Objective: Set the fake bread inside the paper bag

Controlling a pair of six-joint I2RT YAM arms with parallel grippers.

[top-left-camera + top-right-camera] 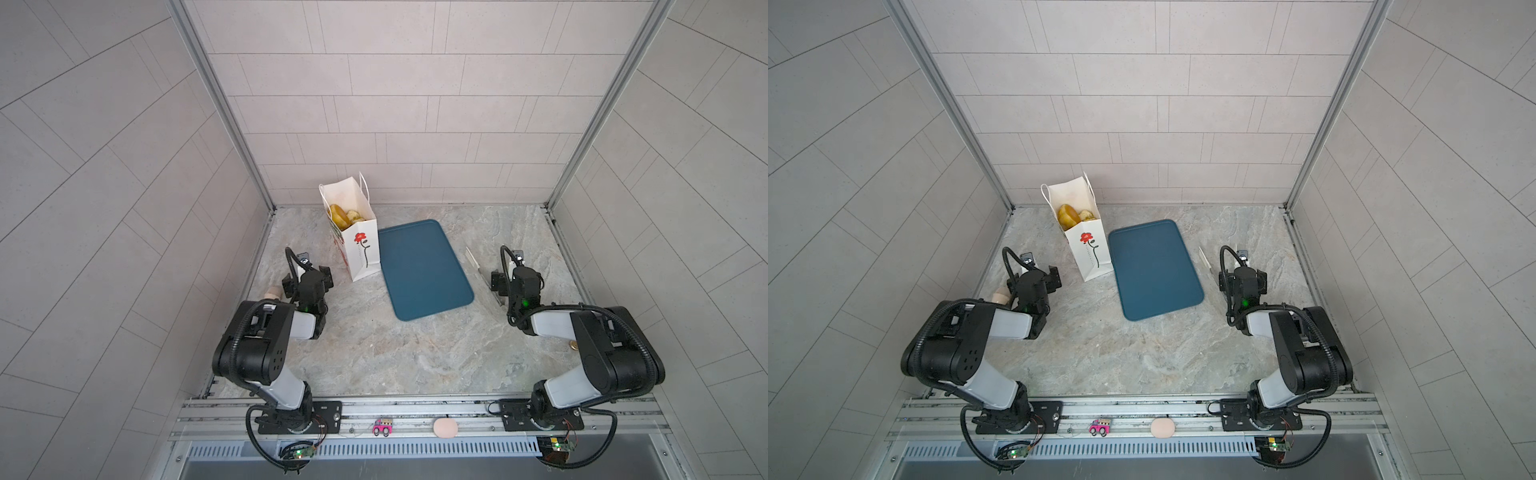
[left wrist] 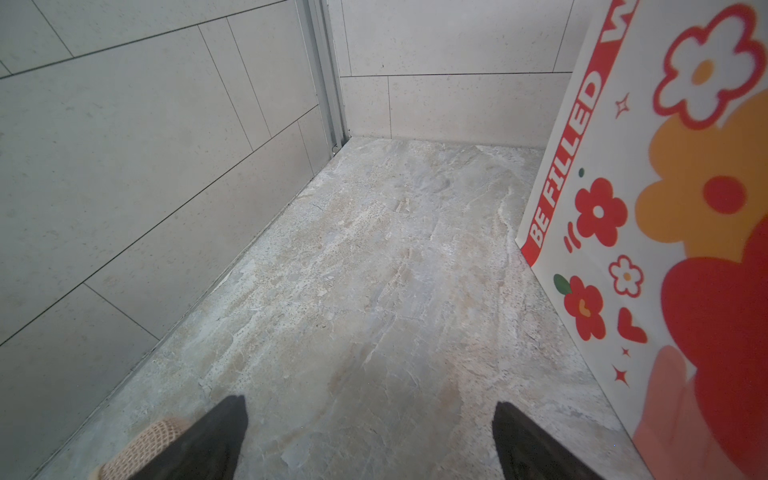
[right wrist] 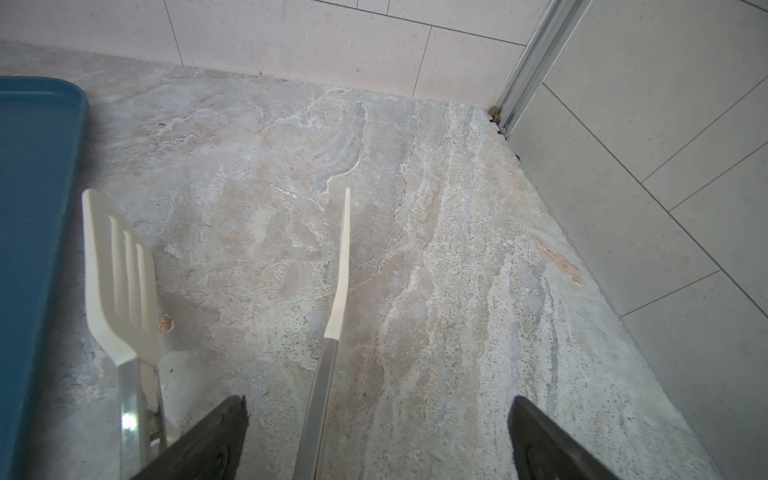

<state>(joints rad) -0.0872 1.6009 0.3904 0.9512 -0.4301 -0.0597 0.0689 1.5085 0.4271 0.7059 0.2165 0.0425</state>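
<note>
The fake bread (image 1: pixel 341 216) is seen inside the paper bag (image 1: pixel 359 245) in both top views. A golden ring-shaped piece and a paler knobbly one lie just under the open mouth, and more may be hidden beneath them. The bag stands upright at the back left of the table (image 1: pixel 415 353), close against the dark-blue tray (image 1: pixel 424 270), on which nothing is seen. No pastry is seen loose on the table, so the placing step is judged finished or nearly so — the pieces in the bag cannot be counted.

Little is called for next. At most, a small beige netted object (image 2: pixel 141 444) beside the left arm would need checking. What it is cannot be told, and a pick-up would be needed only if it belongs to the bread.

Both arms are folded back toward their bases, with elbows raised and wrists angled forward and down, low over the table. The left end effector (image 2: pixel 370 415) is released, with nothing between its spread fingers, and it is held just beside the flower-printed side of the bag. The right end effector (image 3: pixel 376 411) is likewise released above the white-tipped tongs (image 3: pixel 120 266), which lie on the table beside the tray. One blade passes between the fingers, but no grip on it is seen.
</note>
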